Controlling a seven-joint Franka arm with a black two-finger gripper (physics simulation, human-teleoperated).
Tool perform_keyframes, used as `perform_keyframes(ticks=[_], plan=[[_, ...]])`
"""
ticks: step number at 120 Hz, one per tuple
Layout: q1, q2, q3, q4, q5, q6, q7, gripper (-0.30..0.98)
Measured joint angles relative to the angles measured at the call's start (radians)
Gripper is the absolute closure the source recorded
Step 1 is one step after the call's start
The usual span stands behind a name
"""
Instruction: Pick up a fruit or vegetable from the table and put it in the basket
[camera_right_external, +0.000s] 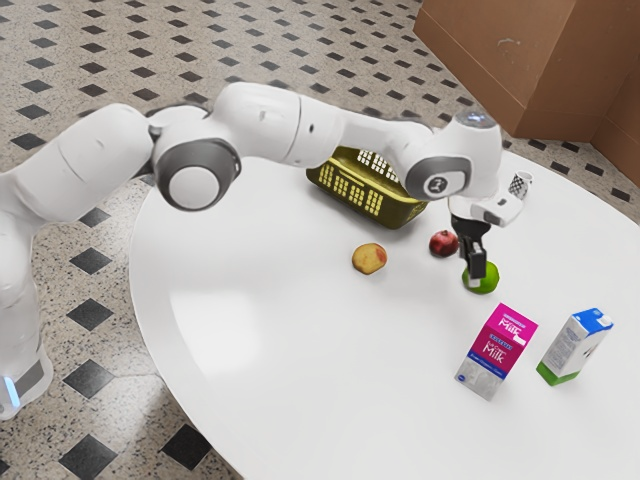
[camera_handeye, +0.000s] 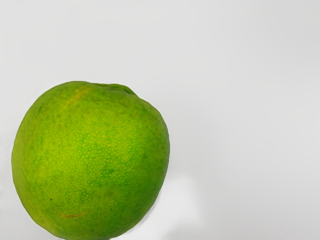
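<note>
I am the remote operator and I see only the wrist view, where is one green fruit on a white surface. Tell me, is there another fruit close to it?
Observer: Yes, in the exterior view a red fruit lies close to the green fruit.
Operator: Thank you. And in which direction stands the basket?
Observer: The basket is past the red fruit, farther toward the exterior view's upper left.
Operator: I understand. On the opposite side from the basket, are there some objects I must be careful with?
Observer: Yes, two milk cartons, one pink and one white with a blue top.
</note>
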Motion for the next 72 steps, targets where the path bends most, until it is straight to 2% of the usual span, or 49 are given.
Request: perform_keyframes(ticks=[45,72], plan=[[0.008,0.058,-0.005,0.008,0.0,0.189,0.01,0.02],[0.016,0.076,0.01,0.007,0.002,0.182,0.013,0.02]])
